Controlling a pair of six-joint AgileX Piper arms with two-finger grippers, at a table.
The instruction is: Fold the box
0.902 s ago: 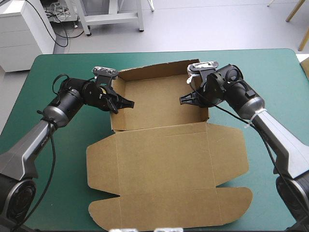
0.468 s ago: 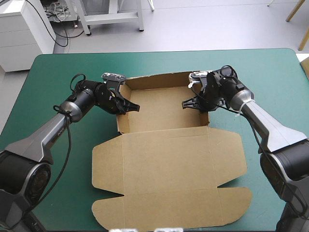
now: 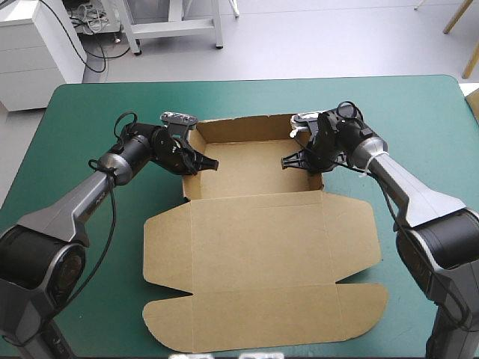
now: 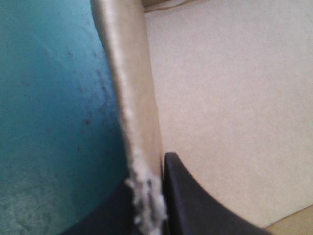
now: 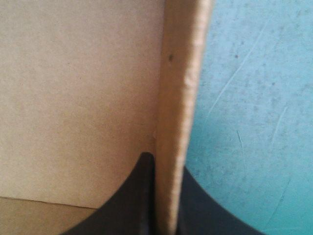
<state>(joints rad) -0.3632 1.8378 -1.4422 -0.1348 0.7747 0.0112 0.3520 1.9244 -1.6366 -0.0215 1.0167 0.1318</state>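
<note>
Box (image 3: 254, 168): lid (image 3: 262, 277) flat, near side | your left gripper (image 3: 196, 159) pinches its left wall (image 4: 132, 98) | right gripper (image 3: 299, 159) pinches right wall (image 5: 181, 98), seemingly | walls run near-far.

The brown box (image 3: 258, 247) is lying near the middle of the teal-green cover (image 3: 82, 112), half formed. In its far part, three walls are standing up around a bare floor: the back wall (image 3: 243, 126), the left side wall (image 4: 129, 98) and the right side wall (image 5: 181, 98). Both side walls are showing edge-on and roughly upright. The lid (image 3: 262, 299), with its rounded flaps, is lying flat toward the table's near edge. The left side wall's cut edge seems to be fraying whitish at one end.
</note>
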